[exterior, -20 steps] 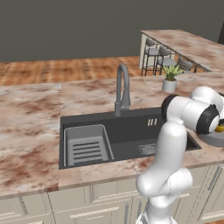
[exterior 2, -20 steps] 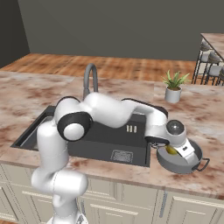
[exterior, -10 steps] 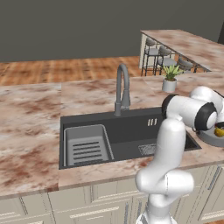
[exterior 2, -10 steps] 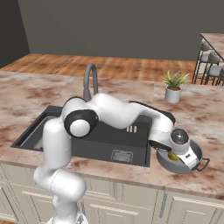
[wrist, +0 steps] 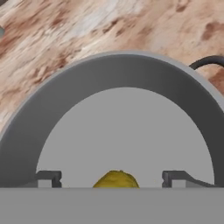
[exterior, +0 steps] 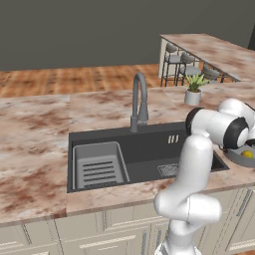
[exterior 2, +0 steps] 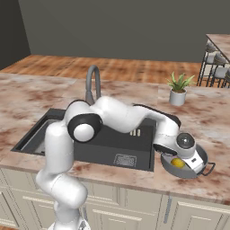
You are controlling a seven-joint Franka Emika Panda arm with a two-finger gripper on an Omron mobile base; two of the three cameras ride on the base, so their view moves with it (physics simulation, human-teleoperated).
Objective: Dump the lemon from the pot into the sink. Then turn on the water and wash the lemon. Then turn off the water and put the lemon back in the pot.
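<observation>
Both gripper [wrist: 111, 179] fingertips stand wide inside pot [wrist: 109, 87] rim, flanking lemon [wrist: 116, 179].

Even, soft rendered light falls from above, with no glare and no hard highlights. The marbled table [exterior 2: 40, 96] is bright; the wall behind is dim grey. The sink [exterior: 149, 154] basin left of the claw [wrist: 112, 177] lies in flat shade. In the hand view the pot [wrist: 122, 83] wall shades from dark rim to pale floor, and the lemon [wrist: 116, 179] between the claw's tips looks dull and slightly soft. All views are coarse, with jagged edges and blurred table texture.
</observation>
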